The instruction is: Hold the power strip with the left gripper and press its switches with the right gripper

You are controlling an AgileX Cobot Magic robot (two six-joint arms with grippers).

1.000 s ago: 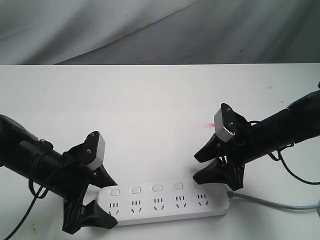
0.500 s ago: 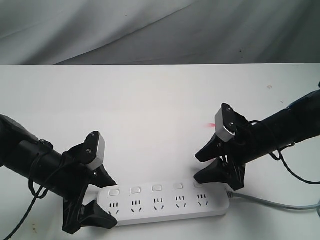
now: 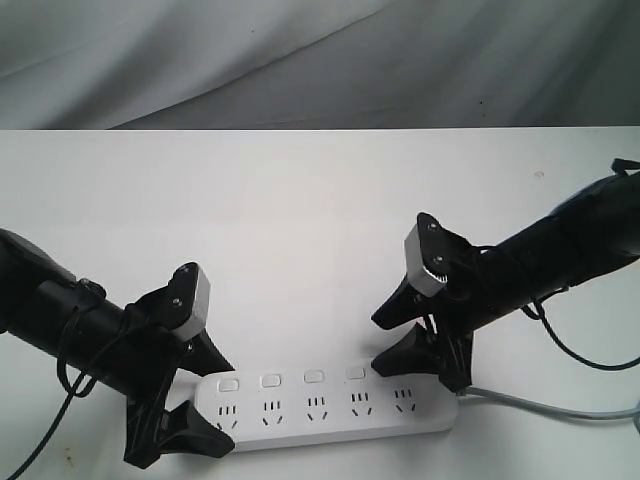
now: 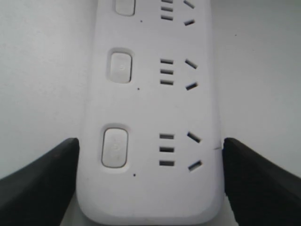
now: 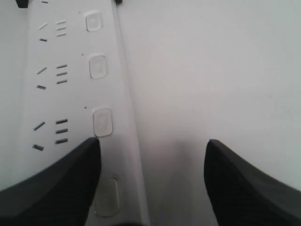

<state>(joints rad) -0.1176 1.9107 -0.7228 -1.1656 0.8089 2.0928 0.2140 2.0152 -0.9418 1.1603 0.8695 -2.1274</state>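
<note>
**Wide finger, small buttons, one held end**

The left gripper has its jaws closed across the width of the power strip, one finger against each long edge at the rounded end. The right gripper is partly open. Its lower finger hangs over the strip's other end near the fourth of the switches, and its upper finger is over bare table. I cannot tell whether the lower finger touches the strip.

The likeliest fault is a missed press. The fingertip is broader than a button and sits between two of them in the right wrist view, so it could land on plain casing or catch two at once. The hold is a second risk. It grips smooth plastic at one end only, so a push at the far end could pivot or slide the strip out of the pinch. The grey cord might also tug that end sideways.

The strip lies flat and face up near the table's front edge. In the exterior view its long axis runs left to right, with the cord end to the right. The switch row is on the far side and the sockets are on the near side.
</note>
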